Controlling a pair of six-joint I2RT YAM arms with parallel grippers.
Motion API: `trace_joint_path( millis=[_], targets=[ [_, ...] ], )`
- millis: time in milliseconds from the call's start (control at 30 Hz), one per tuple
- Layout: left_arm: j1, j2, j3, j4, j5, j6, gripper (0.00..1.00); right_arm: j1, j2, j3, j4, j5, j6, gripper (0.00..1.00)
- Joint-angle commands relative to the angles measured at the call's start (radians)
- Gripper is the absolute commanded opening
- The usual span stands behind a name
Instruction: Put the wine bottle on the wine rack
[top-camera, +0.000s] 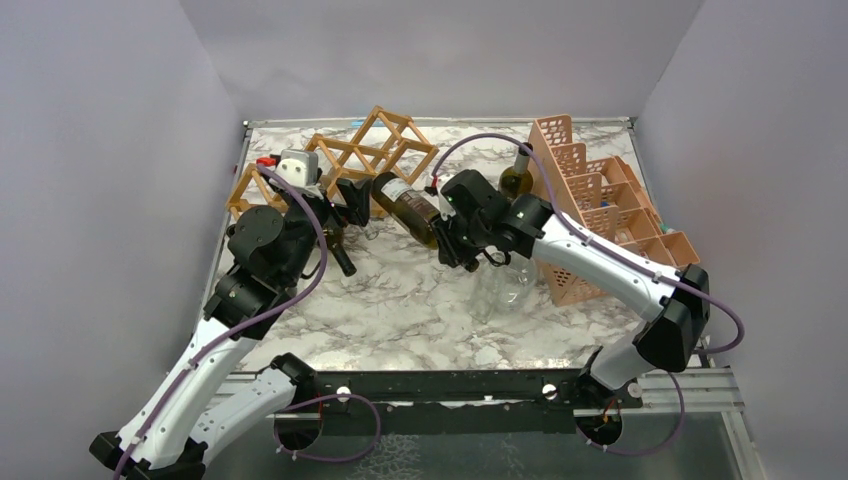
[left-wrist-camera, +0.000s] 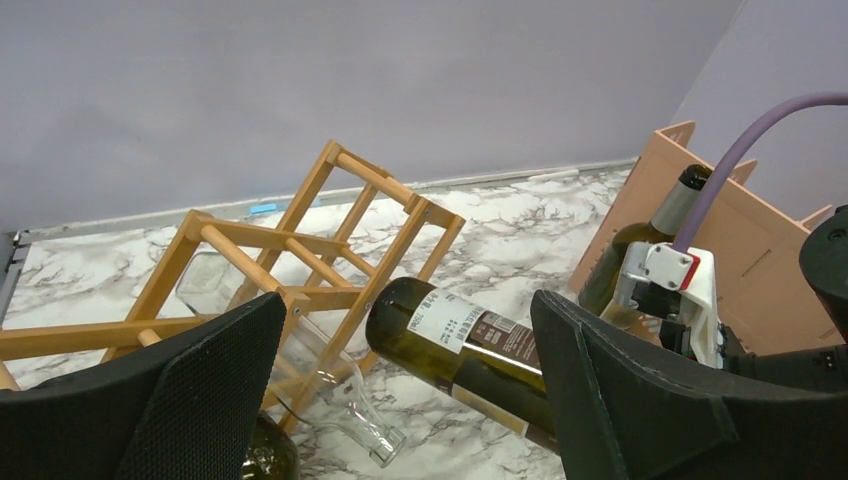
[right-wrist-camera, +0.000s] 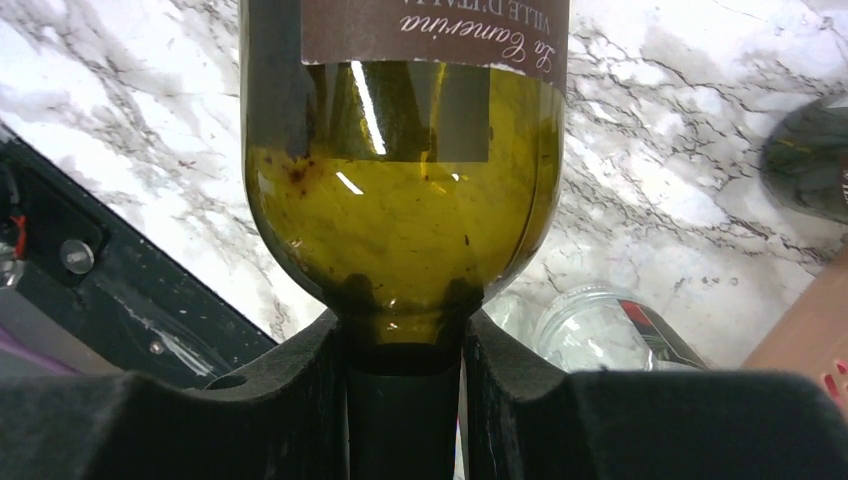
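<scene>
Wine bottle (top-camera: 408, 208): dark green glass with a brown label, held clear of the table (top-camera: 420, 310) at a slant. Its base leads toward 10 o'clock and its neck trails toward 4 o'clock. Right gripper (right-wrist-camera: 403, 400) is clamped on the neck just below the shoulder, one pad on either side, and the grip looks centred in the wrist view. Wine rack (top-camera: 375, 150) stands at about 11 o'clock on the table. The bottle's base is just beside the rack's right-hand corner post and is not yet inside any cell. Left gripper (left-wrist-camera: 405, 330) hangs at the rack's near side with its jaws spread wide and nothing between them, facing the bottle's base. A clear bottle (left-wrist-camera: 340, 400) already lies through a lower cell of the rack. Pink crate (top-camera: 600, 210) sits at 2 o'clock and plays no part. Judgement: the step in hand is the approach to insertion, with the carry largely done. The next move calls for lining the bottle's long axis up with a free cell, getting the base past the corner post, then sliding it in base first toward 10 o'clock. Risk: the thin-stick rack may shift if nudged, and the left gripper is well placed to steady it.
</scene>
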Motion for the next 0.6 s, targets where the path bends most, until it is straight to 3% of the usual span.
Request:
trace_joint_path(
  millis=[0, 567],
  targets=[
    [0.001, 0.001, 0.006, -0.008, -0.023, -0.009, 0.99, 0.000, 0.011, 0.082, 0.014, 0.069, 0.002, 0.01],
    [0.001, 0.011, -0.002, -0.008, -0.043, 0.020, 0.99, 0.000, 0.169, 0.178, -0.005, 0.123, -0.077, 0.01]
  ],
)
